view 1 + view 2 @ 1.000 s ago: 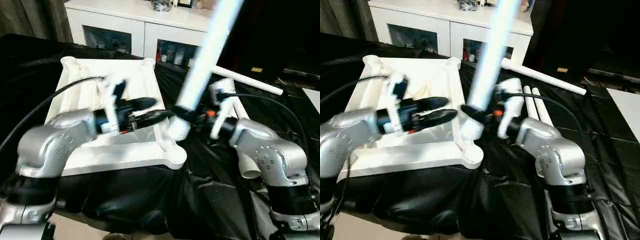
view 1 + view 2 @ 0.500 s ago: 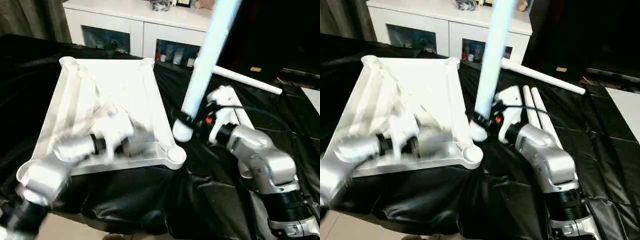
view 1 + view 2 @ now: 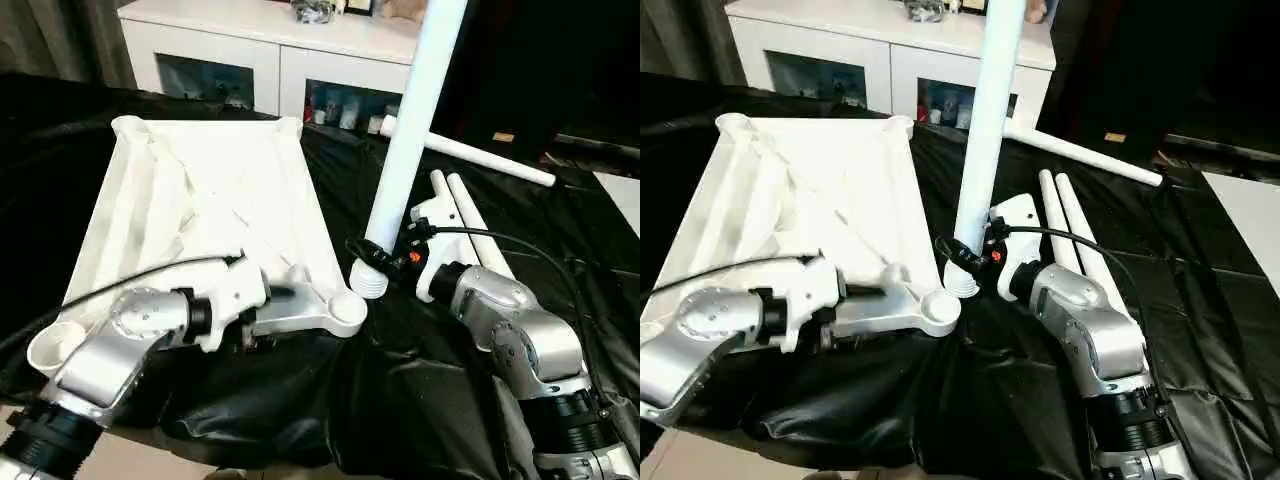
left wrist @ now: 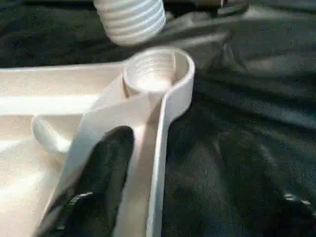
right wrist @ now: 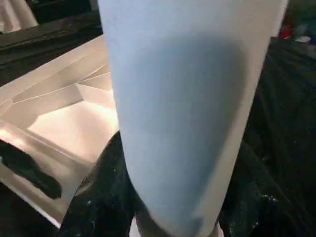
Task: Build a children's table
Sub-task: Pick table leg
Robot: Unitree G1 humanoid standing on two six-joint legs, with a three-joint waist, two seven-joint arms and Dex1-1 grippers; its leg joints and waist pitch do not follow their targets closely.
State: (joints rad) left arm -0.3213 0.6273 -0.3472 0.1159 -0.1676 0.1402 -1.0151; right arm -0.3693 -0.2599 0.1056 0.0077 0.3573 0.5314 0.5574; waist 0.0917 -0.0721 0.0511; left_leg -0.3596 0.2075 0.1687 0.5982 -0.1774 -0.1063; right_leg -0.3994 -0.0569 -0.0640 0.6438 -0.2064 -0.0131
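The white tabletop lies ribbed side up on black cloth. My left gripper clasps its near rim beside the near right corner socket. In the left wrist view one black finger rests inside the rim wall, with the socket just beyond it. My right gripper is shut on a long white leg and holds it nearly upright. The leg's threaded end hangs just right of that socket, close above the cloth. In the right wrist view the leg stands between the dark fingers.
Two more legs lie side by side on the cloth behind my right arm, and another leg lies crosswise beyond them. A white cabinet with dark glass doors stands at the back. The cloth drops off at the near table edge.
My left arm has swung down from over the tabletop's middle to its near rim, and its jaws have narrowed on it. The right arm brought the leg more upright, its threaded end lower beside the socket.
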